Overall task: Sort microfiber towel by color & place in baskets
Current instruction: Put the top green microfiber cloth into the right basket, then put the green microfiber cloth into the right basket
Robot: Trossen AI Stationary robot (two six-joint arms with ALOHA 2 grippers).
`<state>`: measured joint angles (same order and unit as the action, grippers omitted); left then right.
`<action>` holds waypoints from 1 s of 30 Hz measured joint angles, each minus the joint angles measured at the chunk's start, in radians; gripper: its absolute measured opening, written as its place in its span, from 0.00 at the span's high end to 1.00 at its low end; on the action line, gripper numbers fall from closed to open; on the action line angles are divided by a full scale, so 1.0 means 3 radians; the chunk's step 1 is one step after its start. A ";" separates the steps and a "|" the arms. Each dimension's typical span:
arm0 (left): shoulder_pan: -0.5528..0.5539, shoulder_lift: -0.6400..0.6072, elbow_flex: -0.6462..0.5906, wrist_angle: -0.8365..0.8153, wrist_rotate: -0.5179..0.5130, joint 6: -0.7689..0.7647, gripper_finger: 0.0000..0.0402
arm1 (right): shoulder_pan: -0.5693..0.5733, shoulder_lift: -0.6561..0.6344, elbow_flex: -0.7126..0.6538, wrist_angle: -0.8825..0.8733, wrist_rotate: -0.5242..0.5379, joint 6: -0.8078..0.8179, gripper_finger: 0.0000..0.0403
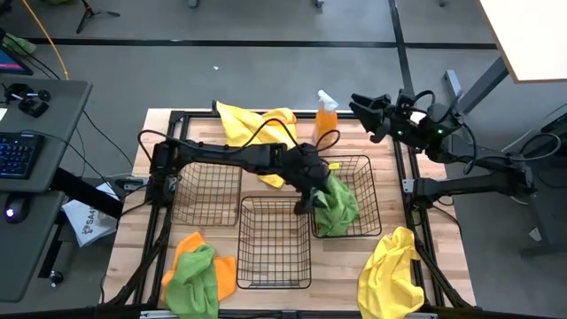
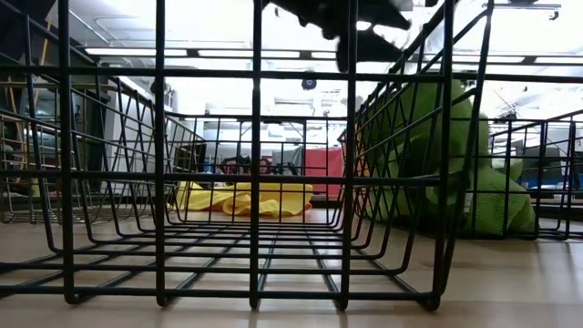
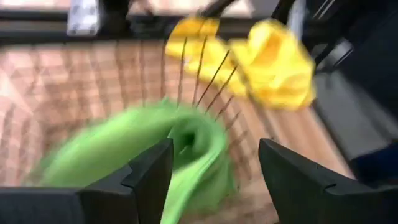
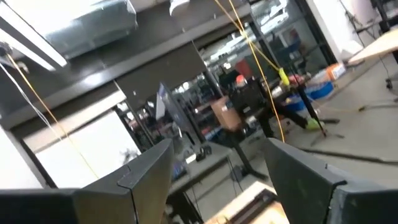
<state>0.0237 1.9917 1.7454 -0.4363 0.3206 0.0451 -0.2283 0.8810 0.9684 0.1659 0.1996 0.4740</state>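
Three black wire baskets stand on the table: left, middle and right. A lime green towel lies in the right basket, bunched high against its left wall. My left gripper hangs open over that wall, with the green towel just below its fingers. My right gripper moves open above the table's far right corner and faces the room. Yellow towels lie at the far edge and the near right. An orange and green heap sits near left. My left gripper stands open over the green towel's upper fold, coming from above and slanting toward the table's right. The picture is blurred, so I cannot tell whether a finger touches the cloth. The towel rests in the right basket.
An orange spray bottle stands at the far edge beside the right basket. A yellow cloth shows under my left arm. Black frame rails border the table. Bare wood lies between the near heaps and the middle basket.
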 joint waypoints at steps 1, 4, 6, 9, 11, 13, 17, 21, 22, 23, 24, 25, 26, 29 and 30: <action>-0.0005 -0.0032 0.0000 -0.0107 -0.0103 0.0061 0.43 | 0.0000 0.0003 0.0000 -0.0065 -0.0005 0.0000 0.38; -0.0005 -0.0145 0.0000 -0.0195 -0.0443 0.0179 0.42 | 0.0000 -0.0004 0.0000 -0.0276 -0.0006 0.0002 0.38; 0.0007 -0.0264 0.0000 -0.0316 -0.0549 0.0136 0.42 | 0.0000 -0.0003 0.0000 -0.0389 -0.0007 0.0002 0.38; 0.0011 -0.0517 0.0001 -0.0763 -0.0589 -0.0135 0.42 | -0.0001 -0.0004 0.0000 -0.0491 -0.0111 0.0078 0.38; -0.0026 -0.0678 -0.0002 -0.1139 -0.0585 -0.0430 0.42 | -0.0001 -0.0005 0.0000 -0.0559 -0.0247 0.0078 0.38; -0.0116 -0.0843 -0.0074 -0.1328 -0.0575 -0.0762 0.42 | 0.0000 -0.0005 0.0000 -0.0639 -0.0403 0.0074 0.38; -0.0507 -0.1238 -0.0395 -0.1330 -0.0684 -0.1384 0.42 | 0.0000 -0.0001 0.0000 -0.0780 -0.0650 0.0078 0.38; -0.1131 -0.1578 -0.0825 -0.1462 -0.1223 -0.2122 0.42 | 0.0000 -0.0001 0.0000 -0.0855 -0.0853 0.0061 0.38; -0.1309 -0.1632 -0.0928 -0.1539 -0.1378 -0.2345 0.42 | 0.0000 -0.0001 0.0000 -0.0869 -0.0887 0.0060 0.38; -0.1476 -0.1686 -0.1028 -0.1624 -0.1503 -0.2598 0.42 | 0.0000 -0.0001 0.0000 -0.0889 -0.0927 0.0058 0.38; -0.1650 -0.1726 -0.1118 -0.1726 -0.1593 -0.2870 0.42 | 0.0000 -0.0001 0.0000 -0.0903 -0.0945 0.0058 0.38; -0.1813 -0.1757 -0.1202 -0.1820 -0.1630 -0.3140 0.42 | 0.0000 -0.0001 0.0000 -0.0918 -0.0953 0.0056 0.38; -0.1971 -0.1772 -0.1276 -0.1911 -0.1620 -0.3416 0.42 | 0.0000 -0.0001 0.0000 -0.0941 -0.0957 0.0054 0.38; -0.2371 -0.1733 -0.1435 -0.2320 -0.1311 -0.4221 0.42 | 0.0000 -0.0001 0.0000 -0.1016 -0.0956 0.0025 0.38; -0.2461 -0.1703 -0.1474 -0.2494 -0.1098 -0.4534 0.42 | 0.0000 -0.0001 0.0000 -0.1043 -0.0956 -0.0009 0.38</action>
<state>-0.7145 1.4809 1.3031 -1.1844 -0.0088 -1.3151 -0.2283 0.8806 0.9684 -0.1470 -0.0872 0.4713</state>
